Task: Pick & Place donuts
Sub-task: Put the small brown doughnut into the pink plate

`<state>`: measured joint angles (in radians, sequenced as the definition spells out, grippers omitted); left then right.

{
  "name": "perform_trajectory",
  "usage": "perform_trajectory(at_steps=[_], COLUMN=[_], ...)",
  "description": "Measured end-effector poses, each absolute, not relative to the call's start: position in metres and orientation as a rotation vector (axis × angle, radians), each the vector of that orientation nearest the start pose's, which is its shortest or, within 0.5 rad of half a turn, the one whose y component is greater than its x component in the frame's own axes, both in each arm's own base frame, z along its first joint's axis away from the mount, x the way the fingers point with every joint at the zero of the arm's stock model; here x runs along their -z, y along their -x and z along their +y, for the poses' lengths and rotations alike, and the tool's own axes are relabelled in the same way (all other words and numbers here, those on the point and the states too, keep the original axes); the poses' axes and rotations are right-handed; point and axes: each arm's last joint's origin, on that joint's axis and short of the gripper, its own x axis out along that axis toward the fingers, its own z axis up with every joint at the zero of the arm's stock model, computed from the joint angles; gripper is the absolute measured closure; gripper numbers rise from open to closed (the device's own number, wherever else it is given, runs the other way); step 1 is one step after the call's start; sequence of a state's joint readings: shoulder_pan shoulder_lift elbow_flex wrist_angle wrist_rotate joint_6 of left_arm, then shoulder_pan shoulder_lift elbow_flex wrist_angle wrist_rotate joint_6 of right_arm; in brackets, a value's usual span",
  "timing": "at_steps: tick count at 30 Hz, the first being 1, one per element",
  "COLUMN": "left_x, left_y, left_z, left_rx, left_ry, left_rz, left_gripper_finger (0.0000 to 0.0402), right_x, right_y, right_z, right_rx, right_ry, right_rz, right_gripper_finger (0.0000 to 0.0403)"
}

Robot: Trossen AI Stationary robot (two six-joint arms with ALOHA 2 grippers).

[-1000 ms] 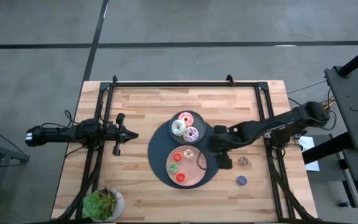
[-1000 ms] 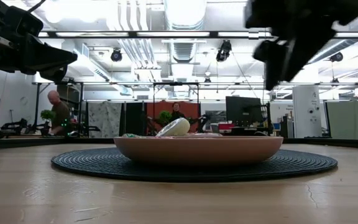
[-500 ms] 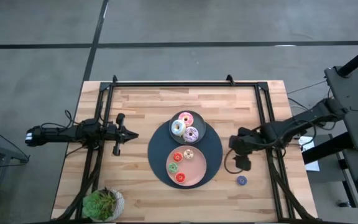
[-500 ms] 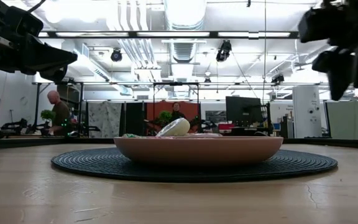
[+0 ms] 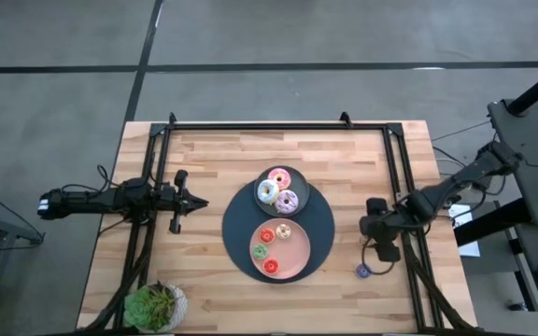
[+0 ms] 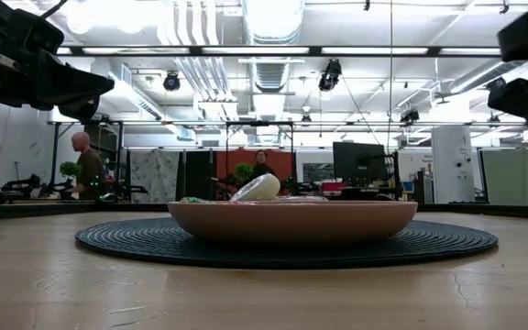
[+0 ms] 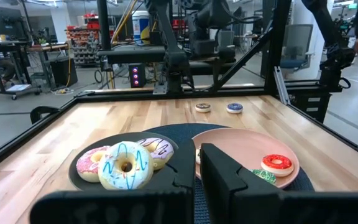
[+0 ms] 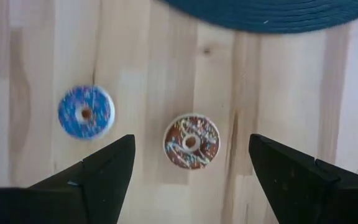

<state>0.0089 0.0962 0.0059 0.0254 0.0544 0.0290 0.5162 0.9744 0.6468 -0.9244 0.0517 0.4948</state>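
My right gripper [image 5: 381, 241] hangs open over the bare wood to the right of the mat. In the right wrist view its fingers [image 8: 104, 174] stand on either side of the small brown donut [image 8: 191, 141], above it. The small blue donut [image 8: 86, 112] lies flat beside it, toward the near edge [image 5: 363, 271]. The grey plate [image 5: 297, 179] holds the pink [image 5: 278, 177], white [image 5: 267, 192] and lilac [image 5: 288, 201] donuts. The pink plate [image 5: 299, 254] holds two red donuts [image 5: 267, 235], a green one [image 5: 261, 251] and a tan one [image 5: 285, 231]. My left gripper [image 5: 194, 202] waits shut at the table's left.
Both plates sit on a round dark woven mat [image 5: 236, 229] at the table's middle. A potted plant [image 5: 154, 305] stands at the near left corner. Black frame rails [image 5: 278, 126] run along the far, left and right sides. People show in the room beyond [image 6: 85, 165].
My right gripper has moved from the pink plate's right rim toward the table's right and near edges, and now hangs over the brown donut. In the low view it has slid off to the picture's right. The donuts and plates have stayed put.
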Motion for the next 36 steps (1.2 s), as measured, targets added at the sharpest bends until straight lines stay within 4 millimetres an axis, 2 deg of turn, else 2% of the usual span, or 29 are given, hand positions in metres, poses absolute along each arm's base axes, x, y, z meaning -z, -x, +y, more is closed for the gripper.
perform_trajectory(at_steps=[7, 16, 24, 36], left_x=[-0.160, -0.160, -0.160, -0.160], left_y=[-0.103, -0.103, -0.103, -0.103], left_z=[-0.001, -0.001, -0.001, -0.001], left_rx=[0.046, 0.046, 0.047, 0.047], left_ry=[-0.027, -0.027, -0.027, -0.027], left_rz=[0.064, 0.064, 0.064, 0.064], left_gripper_finger=[0.0402, 0.0402, 0.0402, 0.0402], right_x=[-0.197, -0.188, -0.185, -0.181], right_y=[-0.133, -0.138, -0.142, -0.145], right_z=[0.083, 0.088, 0.090, 0.080], right_rx=[-0.207, -0.180, 0.015, 0.436], right_ry=[0.020, 0.035, -0.202, -0.576], right_rz=[1.283, 1.335, 1.355, 1.319], right_gripper_finger=[0.0097, 0.0092, 0.0092, 0.0092])
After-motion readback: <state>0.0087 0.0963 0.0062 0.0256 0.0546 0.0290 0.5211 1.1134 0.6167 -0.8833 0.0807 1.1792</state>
